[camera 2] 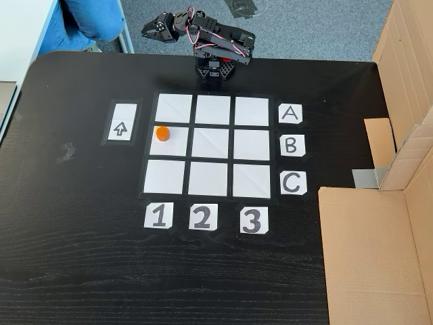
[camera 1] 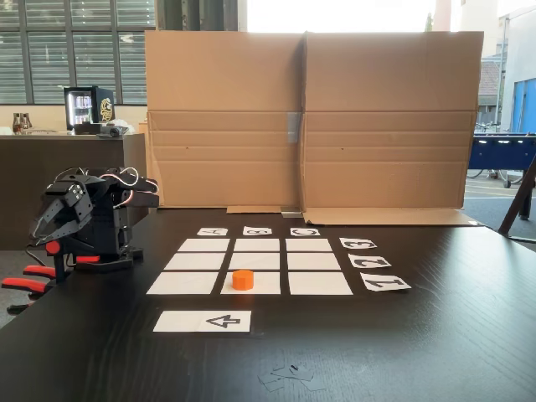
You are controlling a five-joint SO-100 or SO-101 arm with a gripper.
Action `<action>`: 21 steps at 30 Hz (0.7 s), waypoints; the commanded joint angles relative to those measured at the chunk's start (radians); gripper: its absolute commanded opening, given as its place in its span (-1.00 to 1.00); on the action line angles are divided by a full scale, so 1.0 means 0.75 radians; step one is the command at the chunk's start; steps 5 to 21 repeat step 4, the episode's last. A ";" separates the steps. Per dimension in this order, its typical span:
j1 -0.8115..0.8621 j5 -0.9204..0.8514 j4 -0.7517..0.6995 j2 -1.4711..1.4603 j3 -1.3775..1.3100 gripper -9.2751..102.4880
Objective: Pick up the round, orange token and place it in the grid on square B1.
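The orange token (camera 1: 243, 279) (camera 2: 162, 133) stands upright on the grid (camera 1: 256, 245) (camera 2: 213, 144) of nine white squares. It rests on square B1 (camera 1: 266, 287) (camera 2: 176, 147), the middle square of the column nearest the arrow strip, close to that square's outer edge. My gripper (camera 1: 48, 236) (camera 2: 147, 28) is folded back at the arm's base, far from the token. Its jaws look shut with nothing in them.
A white arrow strip (camera 1: 203, 321) (camera 2: 122, 122) lies beside the grid, with letter labels (camera 2: 291, 144) and number labels (camera 2: 201, 217) along two edges. A cardboard wall (camera 1: 310, 117) (camera 2: 379, 250) borders the table. Red clamps (camera 1: 25, 280) hold the arm's base.
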State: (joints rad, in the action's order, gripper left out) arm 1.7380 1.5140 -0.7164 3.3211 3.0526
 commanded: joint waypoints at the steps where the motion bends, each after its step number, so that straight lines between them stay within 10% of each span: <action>1: 0.020 0.006 -0.006 0.010 -0.006 -0.85; 21: 0.020 0.006 -0.006 0.010 -0.006 -0.85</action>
